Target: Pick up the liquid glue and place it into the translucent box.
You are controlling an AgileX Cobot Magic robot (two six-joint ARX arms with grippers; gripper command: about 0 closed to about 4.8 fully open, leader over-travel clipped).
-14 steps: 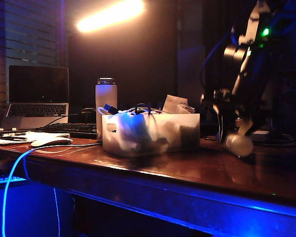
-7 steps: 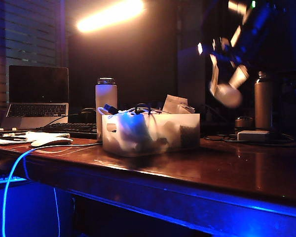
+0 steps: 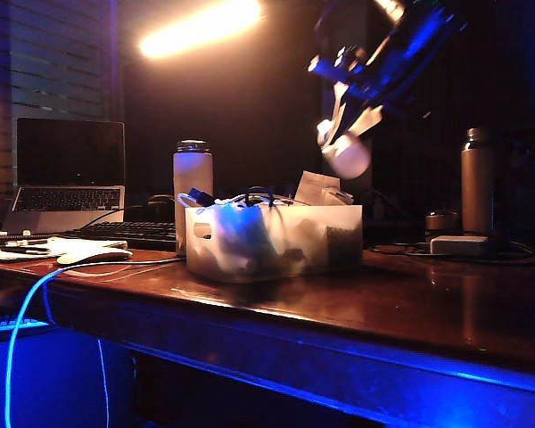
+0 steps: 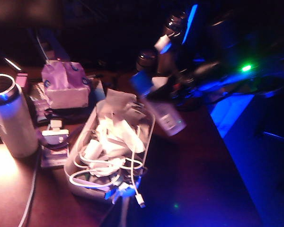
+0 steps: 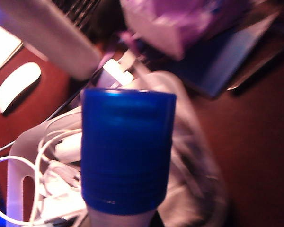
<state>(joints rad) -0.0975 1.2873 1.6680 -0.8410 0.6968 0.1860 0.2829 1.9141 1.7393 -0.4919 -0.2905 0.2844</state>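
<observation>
A: Pale plastic, blue-capped: the glue (image 3: 349, 157) hangs in the air over the far end of the box (image 3: 276, 239), clamped in the right gripper (image 3: 341, 134).

B: Jaws actually on it?

A: Yes, closed round the body; the right wrist view is filled by its blue cap (image 5: 127, 150), with the box (image 5: 19, 189) and its cables below.

B: How will it handle?

A: Light, I'd judge, and fairly stiff, but smooth and round, so it could slip or swivel. A grip mid-body, across the cylinder, looks safest.

B: The left gripper?

A: Not in any picture; its camera sees the glue (image 4: 164, 113) above the box (image 4: 80, 156).
</observation>
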